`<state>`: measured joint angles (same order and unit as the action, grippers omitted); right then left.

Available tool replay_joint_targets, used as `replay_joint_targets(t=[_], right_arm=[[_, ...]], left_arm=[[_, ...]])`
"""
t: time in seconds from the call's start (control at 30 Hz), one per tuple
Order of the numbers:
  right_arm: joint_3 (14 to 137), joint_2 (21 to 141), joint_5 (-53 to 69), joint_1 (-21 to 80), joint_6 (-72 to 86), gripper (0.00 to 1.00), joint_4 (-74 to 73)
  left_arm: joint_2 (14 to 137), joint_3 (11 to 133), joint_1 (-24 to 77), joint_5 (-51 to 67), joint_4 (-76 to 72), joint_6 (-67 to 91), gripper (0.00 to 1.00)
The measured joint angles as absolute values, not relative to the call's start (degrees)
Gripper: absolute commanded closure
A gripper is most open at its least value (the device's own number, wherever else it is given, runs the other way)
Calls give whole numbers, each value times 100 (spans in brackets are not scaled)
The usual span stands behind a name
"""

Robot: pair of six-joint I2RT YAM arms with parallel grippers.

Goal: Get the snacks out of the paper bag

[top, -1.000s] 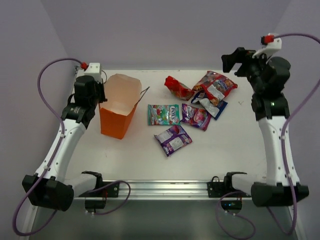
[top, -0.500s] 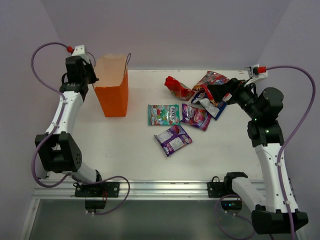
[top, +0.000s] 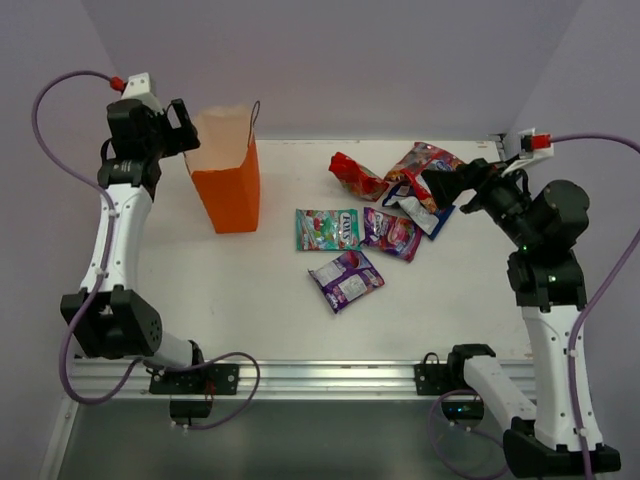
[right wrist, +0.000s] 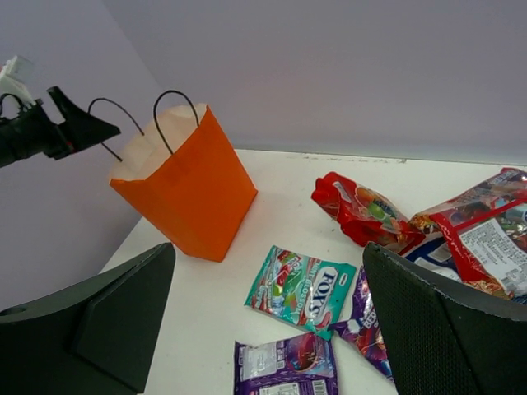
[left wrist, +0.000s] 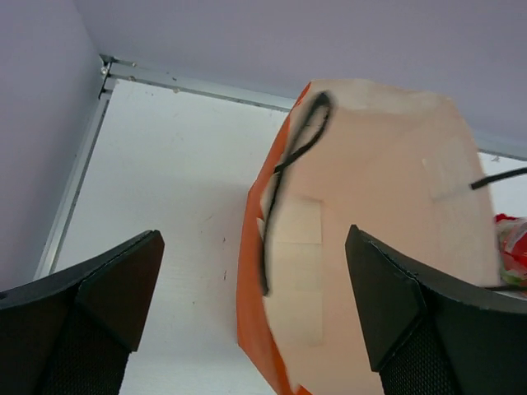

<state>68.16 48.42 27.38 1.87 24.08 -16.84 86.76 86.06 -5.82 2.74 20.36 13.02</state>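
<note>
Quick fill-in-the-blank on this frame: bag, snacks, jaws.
1. The paper bag is coloured ____.
2. It stands ____ on the table, mouth up.
3. The green FOX'S packet lies on the table, ____ the bag, not in it.
4. The left gripper and the right gripper both have their jaws ____, holding nothing.

Missing words: orange; upright; outside; open.

Paper bag [right wrist: 188, 193] noted upright on the white counter [right wrist: 206, 321], mouth open, two dark cord handles raised. Left gripper [right wrist: 81, 129] is seen just beside the handles; contact cannot be determined. Right gripper [right wrist: 268, 255] fingers [right wrist: 107, 317] are held wide apart above the counter. Lying flat outside the bag: red packet [right wrist: 362, 212], green packet [right wrist: 301, 288], purple packet [right wrist: 288, 366] at the bottom edge, second purple packet [right wrist: 368, 329] touching the green one, and red-and-white packet [right wrist: 486, 239] at right.
</note>
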Motion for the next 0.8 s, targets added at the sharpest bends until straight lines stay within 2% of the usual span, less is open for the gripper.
replay_joint_targets(t=[0.3,0.47,0.8], right_arm=[[7843,4219,1529,187,1975,1,-2611],[7994,3461,827,242,1509,1,-2714],[7467,2051,93,670,714,1,-2440]], left_arm=[[6355,8549,-578,333,2692,1347,0],[5113,8552,-113,248,3144,1181,0],[4014,9004,757,-609,3933,893,0]])
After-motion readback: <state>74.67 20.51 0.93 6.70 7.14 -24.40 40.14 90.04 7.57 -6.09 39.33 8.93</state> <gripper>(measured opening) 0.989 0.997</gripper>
